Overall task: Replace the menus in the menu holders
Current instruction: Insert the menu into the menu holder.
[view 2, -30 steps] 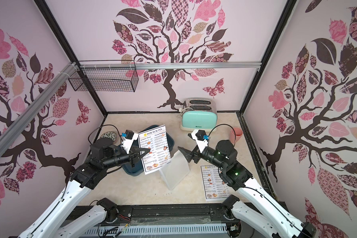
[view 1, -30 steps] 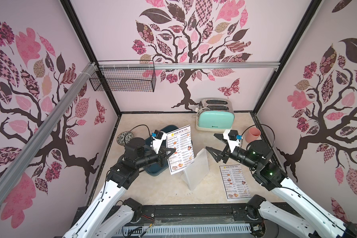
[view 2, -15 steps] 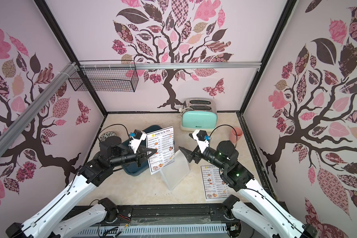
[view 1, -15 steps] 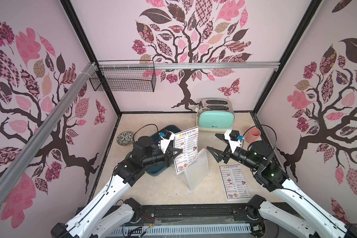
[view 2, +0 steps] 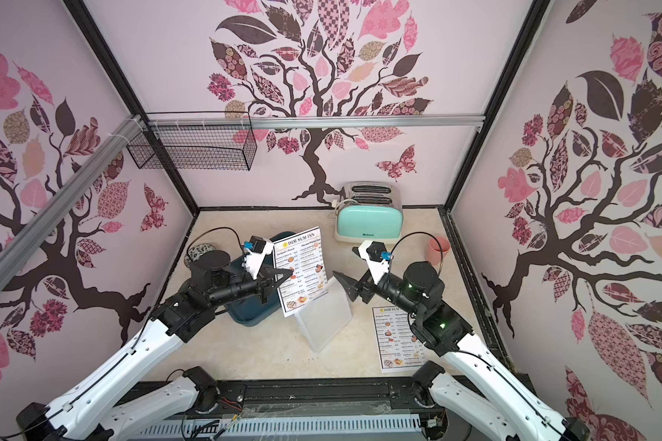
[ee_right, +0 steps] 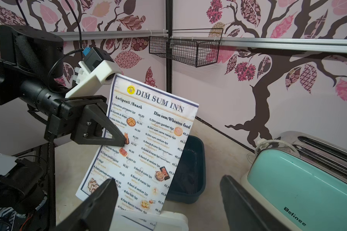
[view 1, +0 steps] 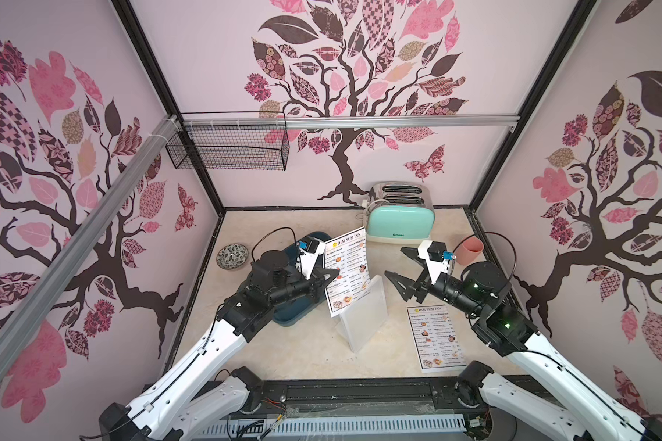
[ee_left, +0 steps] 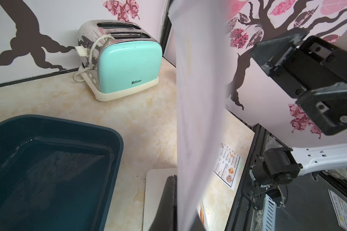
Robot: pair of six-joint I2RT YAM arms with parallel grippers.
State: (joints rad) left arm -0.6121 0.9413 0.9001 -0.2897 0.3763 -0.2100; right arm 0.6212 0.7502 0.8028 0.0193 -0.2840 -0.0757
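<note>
My left gripper (view 1: 333, 273) (ee_right: 124, 142) is shut on the left edge of one of the menus (view 1: 346, 277) (ee_right: 148, 150), a white "DIM SUM INN" sheet held upright and tilted. Its lower edge meets the top of the clear menu holder (view 1: 364, 317) (ee_right: 168, 218), and some print shows through the plastic. In the left wrist view the sheet's blank back (ee_left: 198, 120) fills the middle. My right gripper (view 1: 394, 261) (ee_right: 167, 180) is open and holds nothing, just right of the holder's top. A second menu (view 1: 436, 338) lies flat on the table at the right.
A dark blue tray (view 1: 295, 305) sits under my left arm, left of the holder. A mint toaster (view 1: 400, 221) stands at the back, a pink cup (view 1: 471, 250) at the back right, a patterned dish (view 1: 232, 256) at the left, and a wire basket (view 1: 228, 147) hangs on the wall.
My left arm has carried the menu to the right, from over the tray to the holder's top edge. The right arm has hardly moved.
</note>
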